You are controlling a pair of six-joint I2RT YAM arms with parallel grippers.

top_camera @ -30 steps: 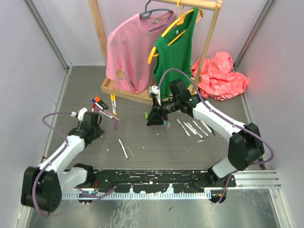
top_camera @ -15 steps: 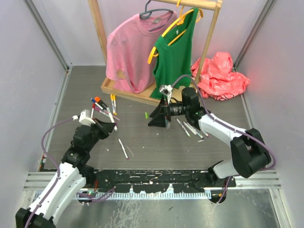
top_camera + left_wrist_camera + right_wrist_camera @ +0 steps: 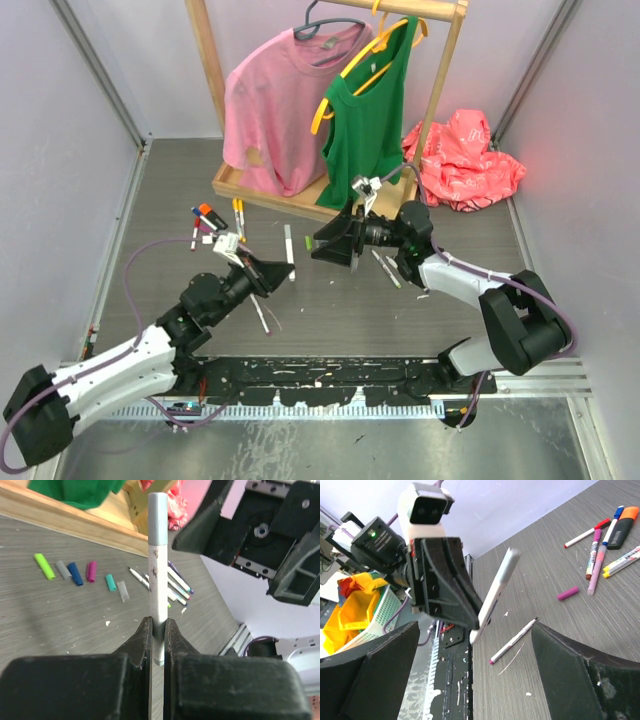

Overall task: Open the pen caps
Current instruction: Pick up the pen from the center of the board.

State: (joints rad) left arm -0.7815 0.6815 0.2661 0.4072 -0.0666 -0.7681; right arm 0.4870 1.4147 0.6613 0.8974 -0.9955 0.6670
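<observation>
My left gripper (image 3: 158,625) (image 3: 283,268) is shut on the lower end of a white marker (image 3: 158,580) (image 3: 289,247) and holds it upright above the table. The marker's grey cap (image 3: 158,517) sits on its far end. Facing it from the right, my right gripper (image 3: 320,247) (image 3: 475,626) is open wide, its fingertips just short of the marker (image 3: 496,592) without touching it. Loose pen caps lie in a row on the table: green (image 3: 44,566), grey (image 3: 63,570), blue (image 3: 75,573), magenta (image 3: 91,571) and teal (image 3: 110,582). A purple cap (image 3: 568,593) lies apart.
Capped markers (image 3: 212,218) (image 3: 600,550) lie at the left. Uncapped markers (image 3: 402,268) (image 3: 175,586) lie under the right arm, and one uncapped pen (image 3: 260,314) (image 3: 514,641) lies at the centre front. A wooden clothes rack (image 3: 262,192) with shirts stands behind, a red bag (image 3: 462,158) at back right.
My left arm has swung from the left pile toward the centre, carrying the marker up to the right gripper. The right gripper has opened wide.
</observation>
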